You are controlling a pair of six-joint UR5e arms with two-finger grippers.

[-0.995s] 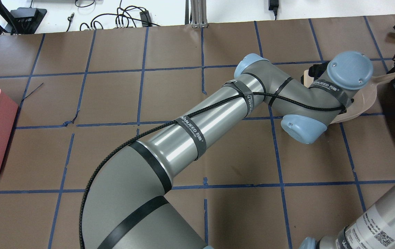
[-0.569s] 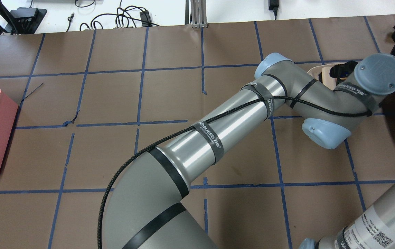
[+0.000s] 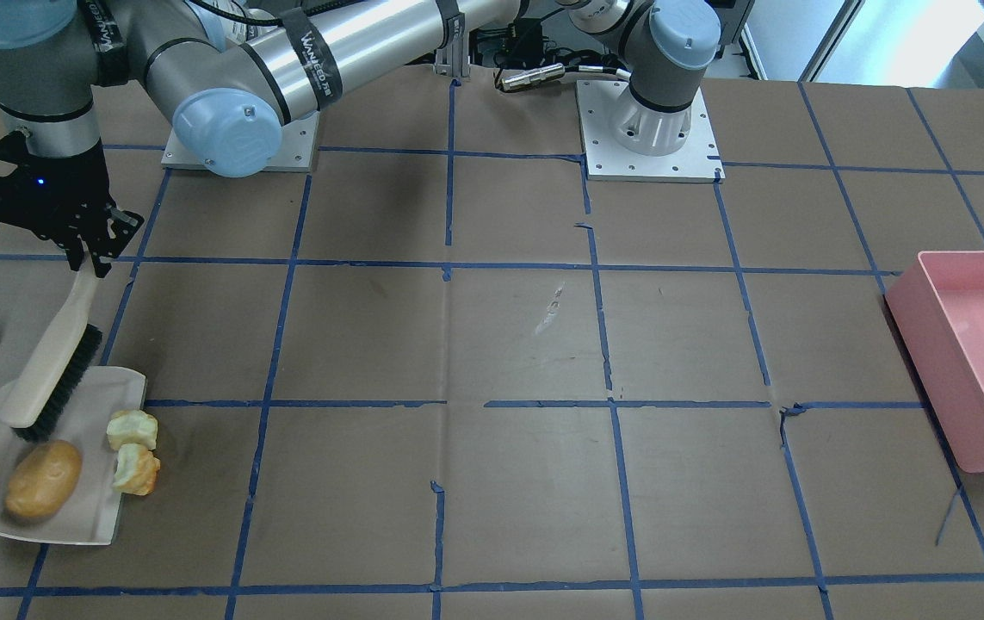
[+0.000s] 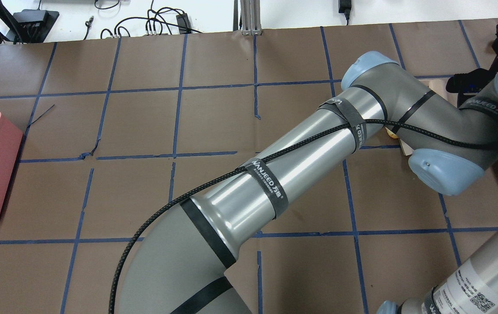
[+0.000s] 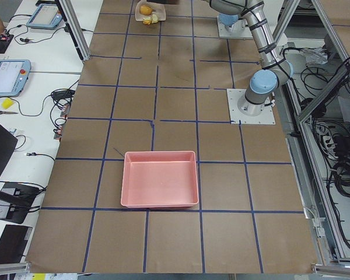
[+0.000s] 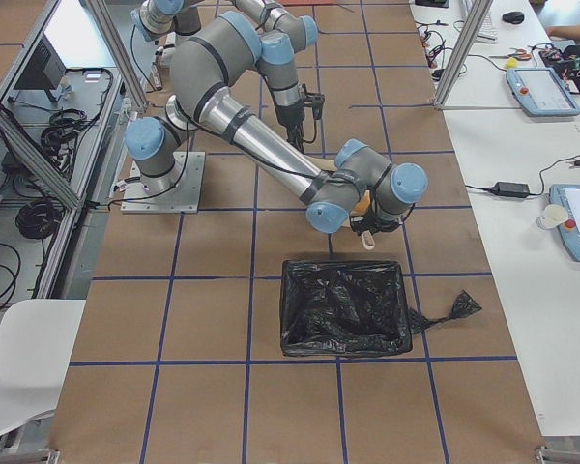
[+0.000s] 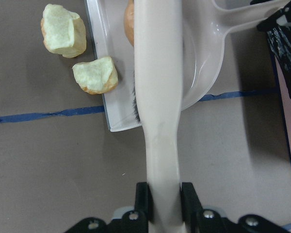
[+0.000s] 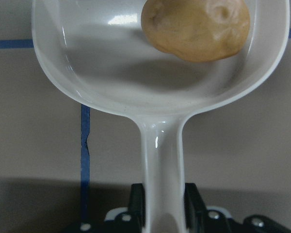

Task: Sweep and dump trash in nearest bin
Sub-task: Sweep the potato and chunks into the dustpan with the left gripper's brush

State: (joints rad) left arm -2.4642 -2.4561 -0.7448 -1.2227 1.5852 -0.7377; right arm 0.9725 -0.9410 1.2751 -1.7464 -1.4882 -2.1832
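My left gripper [image 7: 164, 194] is shut on the cream handle of a brush [image 3: 52, 362]. The brush's black bristles hang in the air above the back of the white dustpan [image 3: 70, 517]. My right gripper [image 8: 163, 196] is shut on the dustpan's handle; it is out of frame in the front view. The orange-brown potato-shaped lump [image 3: 44, 480] lies inside the pan, and it also shows in the right wrist view [image 8: 196, 26]. Two pale yellow-green chunks [image 3: 132, 429] [image 3: 137, 469] lie at the pan's open lip. In the left wrist view they [image 7: 63, 30] [image 7: 94, 74] sit on the table beside the lip.
A bin lined with a black bag [image 6: 346, 307] stands close beside the dustpan. A pink bin [image 3: 974, 344] stands at the table's far other end. My left arm [image 4: 301, 161] reaches across the table and hides the pan in the overhead view.
My left arm has swung to the right in the overhead view. Its wrist is now at the right edge and covers almost all of the dustpan.
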